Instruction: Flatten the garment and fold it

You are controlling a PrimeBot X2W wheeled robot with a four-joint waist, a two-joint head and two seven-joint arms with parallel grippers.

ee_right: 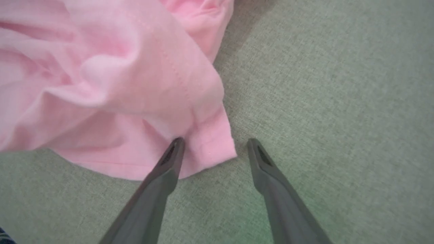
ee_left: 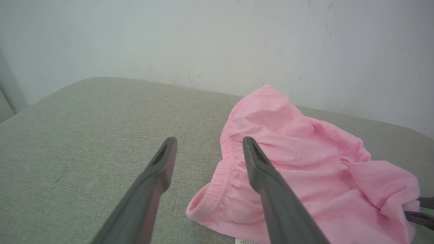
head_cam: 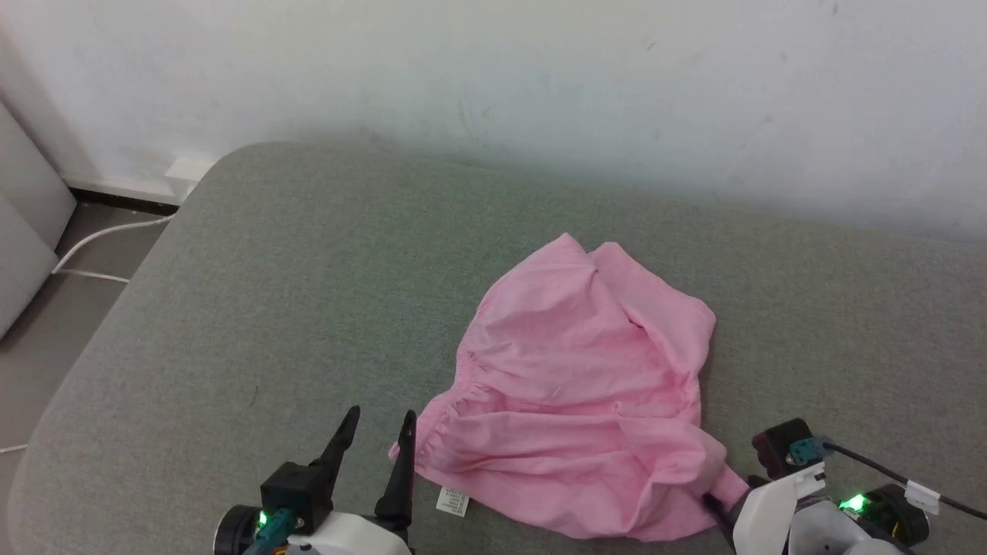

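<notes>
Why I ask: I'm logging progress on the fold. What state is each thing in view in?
garment: crumpled and unfolded, lying loose on the grey cushion.
care label: exposed at the garment's near edge.
left tool: open, beside the garment's gathered edge, holding nothing.
right tool: open, a corner of the garment between its fingers, not clamped.

Head view: high up, looking forward and down over the grey cushion (head_cam: 293,293) to the wall (head_cam: 540,69);
Left wrist view: low, near the cushion, facing the wall;
Right wrist view: very close, looking down at the cushion;
Shared: the pink garment (head_cam: 570,385)
</notes>
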